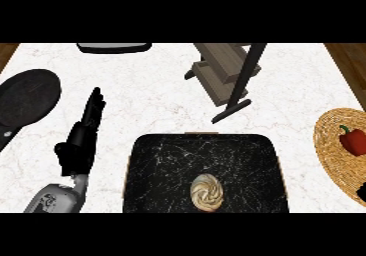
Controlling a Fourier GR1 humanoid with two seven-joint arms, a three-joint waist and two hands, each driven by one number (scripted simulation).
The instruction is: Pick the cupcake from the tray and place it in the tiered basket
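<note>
frying pan (25, 95): far left | red pepper (354, 140): on woven mat (330, 150), right edge | dark item (113, 47): top edge

- Bench (164, 90): white veined marble, smooth.
- Tray (178, 155): black marbled stone look, wooden rim.
- Pan (25, 97): matt black, rough.
- Mat (330, 150): woven straw.
- Tiered basket (219, 67): grey wood, black metal post.

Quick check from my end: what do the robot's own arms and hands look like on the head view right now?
The left forearm is a light grey, rounded shell with dark markings, joined by a black wrist to the left hand, which is all black with slim fingers. Of the right hand only a small black part shows at the view's right edge; no cables visible.
</note>
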